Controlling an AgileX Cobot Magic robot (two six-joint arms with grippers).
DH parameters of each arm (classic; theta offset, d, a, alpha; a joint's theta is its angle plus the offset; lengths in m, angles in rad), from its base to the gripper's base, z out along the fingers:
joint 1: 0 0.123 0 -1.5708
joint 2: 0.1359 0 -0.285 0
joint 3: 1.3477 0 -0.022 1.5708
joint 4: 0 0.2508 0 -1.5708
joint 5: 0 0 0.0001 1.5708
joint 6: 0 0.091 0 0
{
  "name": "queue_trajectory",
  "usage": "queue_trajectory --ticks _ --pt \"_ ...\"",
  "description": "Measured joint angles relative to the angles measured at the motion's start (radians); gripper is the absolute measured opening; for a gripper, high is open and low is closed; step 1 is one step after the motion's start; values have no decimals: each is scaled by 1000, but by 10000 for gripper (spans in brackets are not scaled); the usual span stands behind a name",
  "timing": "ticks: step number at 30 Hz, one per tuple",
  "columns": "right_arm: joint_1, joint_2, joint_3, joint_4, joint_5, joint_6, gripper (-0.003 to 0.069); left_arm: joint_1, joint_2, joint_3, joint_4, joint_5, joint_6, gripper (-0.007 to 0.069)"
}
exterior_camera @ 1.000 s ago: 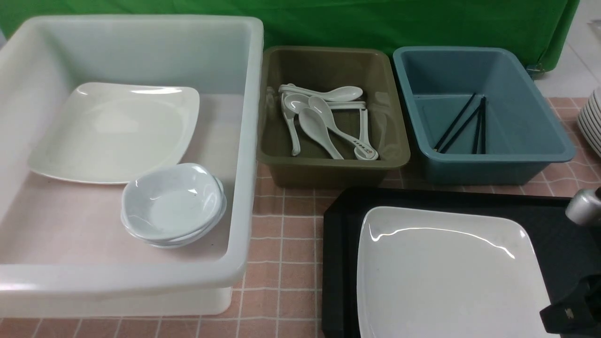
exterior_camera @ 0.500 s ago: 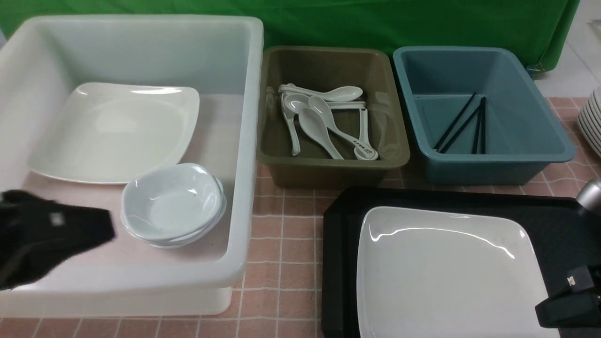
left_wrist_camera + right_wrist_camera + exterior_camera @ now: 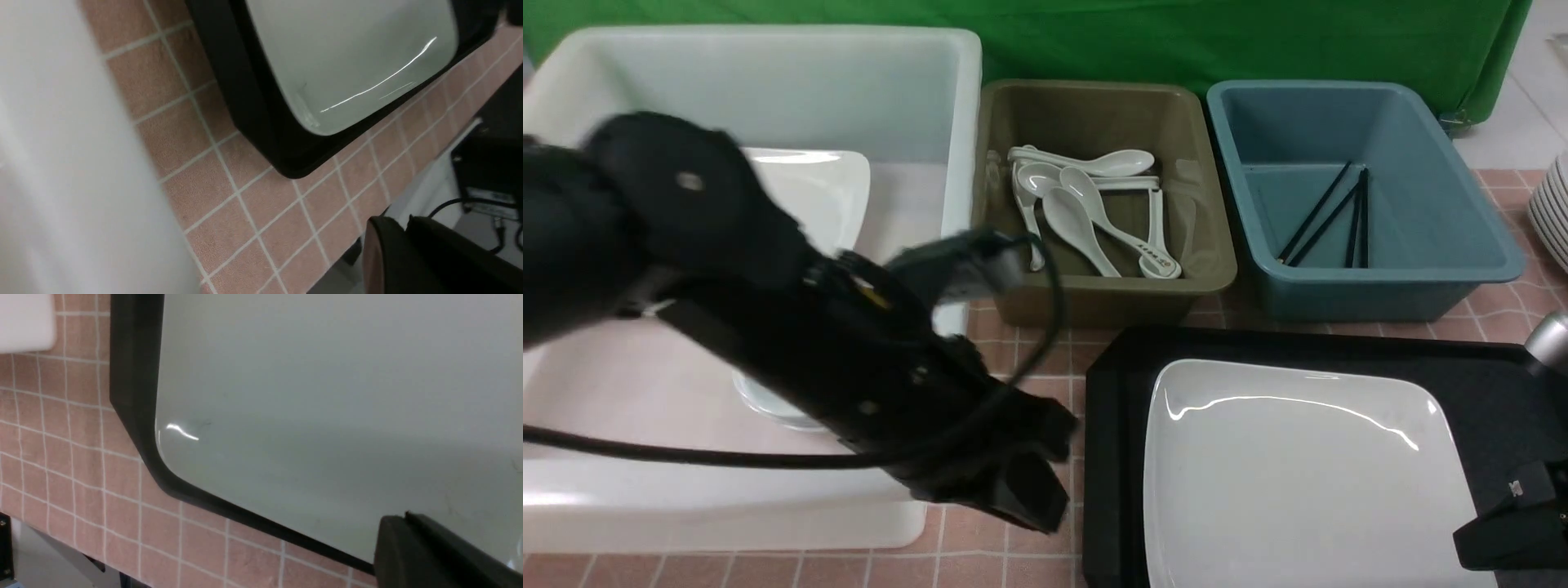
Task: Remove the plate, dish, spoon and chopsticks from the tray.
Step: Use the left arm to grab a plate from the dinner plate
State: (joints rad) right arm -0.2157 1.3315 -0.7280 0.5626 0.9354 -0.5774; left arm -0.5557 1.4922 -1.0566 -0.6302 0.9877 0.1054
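**On the tray: one plate left**

On the tray (image 3: 1111, 457), only the plate (image 3: 1298, 474) shows. Spoons (image 3: 1086, 212) lie in the olive tub (image 3: 1094, 286) and chopsticks (image 3: 1319, 216) in the blue tub (image 3: 1380, 290).

The left gripper (image 3: 1033, 500), pressed together and empty, hangs over the bench (image 3: 1013, 384) strip beside the tray's left rim. The right gripper (image 3: 1474, 549), also pressed together and empty, sits at the plate's right edge. The plate nearly fills the tray, so edge access is likely tight.

The left arm (image 3: 768, 327) is extended diagonally rightward, with the left end effector (image 3: 1023, 490) angled downward, fingers together. The right end effector (image 3: 1507, 539) is seen closed.

Blurred left gripper (image 3: 1048, 472) just beside the tray (image 3: 1107, 425) — white plate (image 3: 1298, 482) on it.
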Motion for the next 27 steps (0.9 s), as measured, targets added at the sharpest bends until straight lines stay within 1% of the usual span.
queue_trajectory --ticks 2,4,6,8,11,13,17,19,23,27 --pt "0 0 0 1 0 0 32 -67 77 -64 67 -7 -65 106" --pt "0 0 0 1 0 0 32 -111 135 -116 102 -21 -105 150" --pt "0 0 0 1 0 0 34 -155 209 -179 135 -56 -133 248" --pt "0 0 0 1 0 0 36 -167 244 -202 149 -84 -137 299" --pt "0 0 0 1 0 0 38 -175 310 -220 165 -148 -140 400" --pt "0 0 0 1 0 1 41 -175 349 -222 171 -175 -140 454" --pt "0 0 0 1 0 1 43 -175 405 -222 170 -210 -140 507" --pt "0 0 0 1 0 1 45 -175 417 -224 153 -212 -136 511" --pt "0 0 0 1 2 1 50 -177 459 -226 71 -250 -89 515" --pt "0 0 0 1 2 1 52 -177 481 -226 48 -285 -79 515"
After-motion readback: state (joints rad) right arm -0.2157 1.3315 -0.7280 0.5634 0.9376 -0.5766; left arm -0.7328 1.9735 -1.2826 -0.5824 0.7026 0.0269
